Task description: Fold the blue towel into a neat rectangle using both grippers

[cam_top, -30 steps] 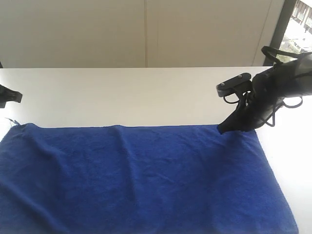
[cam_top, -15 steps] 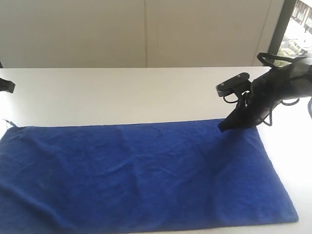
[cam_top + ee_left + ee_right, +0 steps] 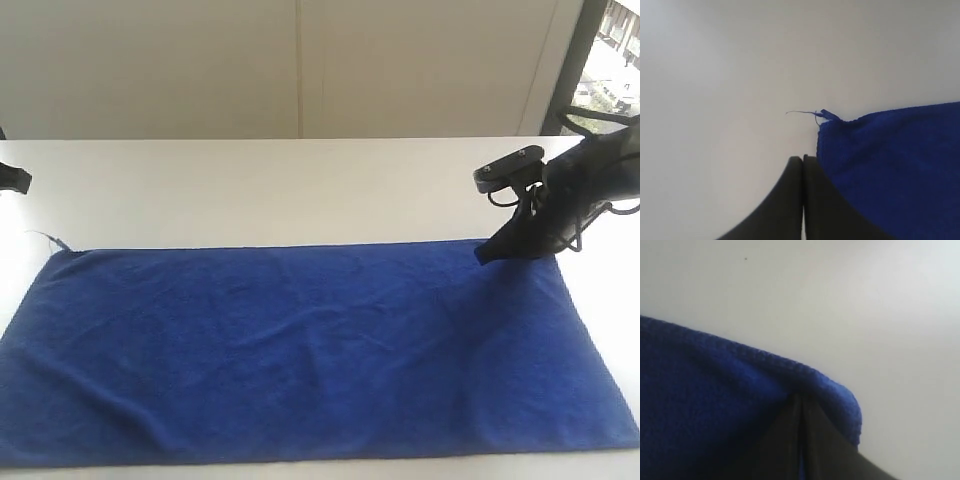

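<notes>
- Broadly, the blue towel (image 3: 300,350) lies spread flat on the white table (image 3: 250,190), its long side running across the exterior view and shallow wrinkles over its surface.
- Its near edge sits almost at the bottom of that view, and both near corners are clipped by the frame, so their shape cannot be made out.
- The right tool (image 3: 487,255) points down at the towel's far edge, close to the far right corner; the corner itself is hidden behind the black arm and its looping cables (image 3: 600,210).
- From the right wrist view, the right tool (image 3: 800,405) has its two flat fingers pressed together with the fuzzy corner bunched over the tips and a sliver of blue between them, so it is clamped on the towel.
- How much cloth sits between the plates cannot be told, as they fill the lower part of that view in shadow.
- The left tool (image 3: 12,180) shows only as a small black piece at the left border of the exterior view, well apart from the towel's far left corner there.
- In the left wrist view, the left tool (image 3: 802,165) is closed with nothing between its fingers; the towel corner appears just beside one finger, which overlaps part of the cloth.
- A loose thread (image 3: 802,113) trails from that corner onto the bare table.
</notes>
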Tool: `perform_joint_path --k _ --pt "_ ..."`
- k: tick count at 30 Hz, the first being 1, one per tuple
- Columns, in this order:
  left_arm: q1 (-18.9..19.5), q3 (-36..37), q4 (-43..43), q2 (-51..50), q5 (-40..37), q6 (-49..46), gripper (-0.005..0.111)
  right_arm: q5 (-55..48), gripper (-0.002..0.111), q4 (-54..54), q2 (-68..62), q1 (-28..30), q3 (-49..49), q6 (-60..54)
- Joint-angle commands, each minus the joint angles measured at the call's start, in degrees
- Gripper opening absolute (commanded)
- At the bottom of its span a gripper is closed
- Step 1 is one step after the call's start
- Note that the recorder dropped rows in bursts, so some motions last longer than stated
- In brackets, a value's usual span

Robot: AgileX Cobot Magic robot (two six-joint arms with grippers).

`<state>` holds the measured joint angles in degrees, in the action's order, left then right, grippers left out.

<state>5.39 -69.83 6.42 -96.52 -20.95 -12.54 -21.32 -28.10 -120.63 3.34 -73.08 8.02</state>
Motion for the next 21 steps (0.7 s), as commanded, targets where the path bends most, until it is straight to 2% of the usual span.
perform_joint_path --k 1,13,17,21 --pt "0.1 -0.1 0.7 0.5 -2.4 0.3 0.000 -5.5 0.000 -3.8 -3.0 0.7 0.5 4.4" --pt "0.1 -0.1 0.8 0.5 -4.1 0.3 0.000 -6.9 0.000 -4.7 -2.6 2.6 -0.9 7.9" --pt "0.1 -0.1 0.8 0.5 -4.2 3.8 0.000 -2.4 0.000 -0.6 5.6 2.4 -0.9 8.9" --pt "0.1 -0.1 0.8 2.8 -5.7 4.0 0.000 -5.3 0.000 -0.6 12.8 2.4 -0.7 7.3"
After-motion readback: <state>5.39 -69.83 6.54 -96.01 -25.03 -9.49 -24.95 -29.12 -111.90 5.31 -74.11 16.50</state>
